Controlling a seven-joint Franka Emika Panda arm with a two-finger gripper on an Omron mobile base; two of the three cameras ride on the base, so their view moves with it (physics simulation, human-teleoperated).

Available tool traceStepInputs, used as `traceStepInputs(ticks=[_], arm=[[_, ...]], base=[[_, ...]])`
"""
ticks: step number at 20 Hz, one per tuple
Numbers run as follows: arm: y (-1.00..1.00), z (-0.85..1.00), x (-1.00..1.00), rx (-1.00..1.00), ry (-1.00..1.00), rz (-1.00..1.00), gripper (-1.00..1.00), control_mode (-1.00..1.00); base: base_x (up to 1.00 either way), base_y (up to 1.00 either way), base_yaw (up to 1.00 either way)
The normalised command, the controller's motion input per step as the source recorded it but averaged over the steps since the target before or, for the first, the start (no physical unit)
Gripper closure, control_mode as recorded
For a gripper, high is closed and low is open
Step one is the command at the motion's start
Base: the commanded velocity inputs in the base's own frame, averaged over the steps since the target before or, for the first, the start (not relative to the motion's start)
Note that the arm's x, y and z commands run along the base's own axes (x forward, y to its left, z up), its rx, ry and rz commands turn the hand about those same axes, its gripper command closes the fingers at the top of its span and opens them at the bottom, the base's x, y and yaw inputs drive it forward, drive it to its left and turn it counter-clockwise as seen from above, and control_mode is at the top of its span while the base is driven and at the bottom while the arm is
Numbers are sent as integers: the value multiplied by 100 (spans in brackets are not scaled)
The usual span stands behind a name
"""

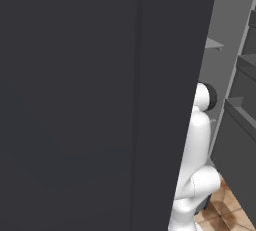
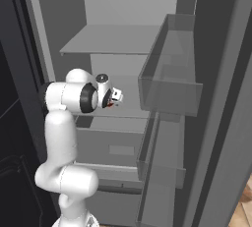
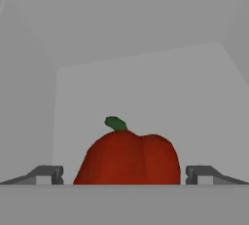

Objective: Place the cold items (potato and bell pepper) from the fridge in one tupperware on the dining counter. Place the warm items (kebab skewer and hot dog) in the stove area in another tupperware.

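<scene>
The fridge (image 2: 118, 42) stands open, showing pale grey shelves inside. My gripper (image 2: 115, 96) reaches in over the middle shelf. In the hand view a red bell pepper (image 3: 129, 158) with a green stem sits on that shelf, right between my two fingertips (image 3: 44, 174). The gripper (image 3: 124, 175) is open, with one tip on each side of the pepper and a small gap at both. A sliver of the pepper's red (image 2: 109, 104) shows just under the hand in the right base view. The potato, the warm items, the tupperwares and the dining counter are out of view.
The fridge door (image 2: 221, 123) hangs open on the right, with a clear bin (image 2: 170, 86) jutting toward the arm and a lower bin (image 2: 160, 167) beneath. A dark panel (image 1: 100, 100) blocks most of the left base view. Brown tiled floor (image 1: 225, 210) shows at lower right.
</scene>
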Motion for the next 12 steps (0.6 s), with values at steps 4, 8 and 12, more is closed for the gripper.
traceStepInputs(ticks=[4,8,12], arm=[[0,-27,43,0,0,0,-100,-100],[-18,-48,-4,0,12,-13,-100,-100],[-47,-68,-45,0,27,-26,-100,-100]], base=[[0,0,0],[0,0,0],[0,0,0]])
